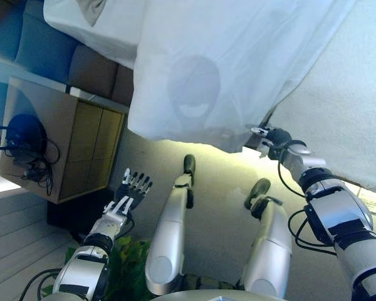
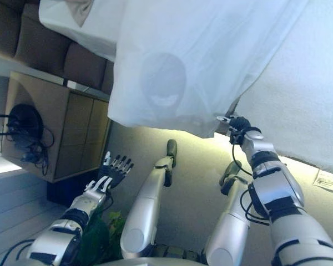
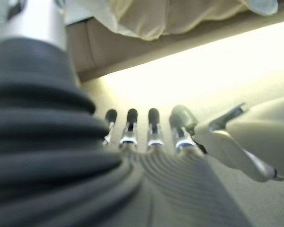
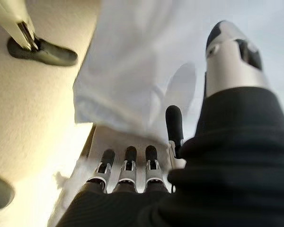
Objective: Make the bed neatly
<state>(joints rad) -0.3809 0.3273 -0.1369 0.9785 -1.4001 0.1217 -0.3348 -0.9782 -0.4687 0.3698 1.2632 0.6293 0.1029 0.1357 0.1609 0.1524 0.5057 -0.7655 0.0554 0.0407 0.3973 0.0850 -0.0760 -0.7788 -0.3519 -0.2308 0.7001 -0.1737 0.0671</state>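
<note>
Left hand (image 1: pixel 130 190) hangs open beside a wooden cabinet (image 1: pixel 62 141); right hand (image 2: pixel 237 126), fingers straight, touches the white sheet (image 1: pixel 225 69).

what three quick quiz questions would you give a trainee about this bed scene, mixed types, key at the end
1. True or false: the left hand grips the white sheet.
2. Which hand is up at the sheet's hanging edge? A) left B) right C) both
3. Fill in: the wooden cabinet stands on the robot's ____ side, with a dark round object and cables on top.

Key
1. False. Its fingers are spread straight in the air beside the cabinet, away from the cloth.
2. B. The right hand reaches to the edge where the sheet hangs off the bed; it is not pinching the cloth.
3. left
</note>
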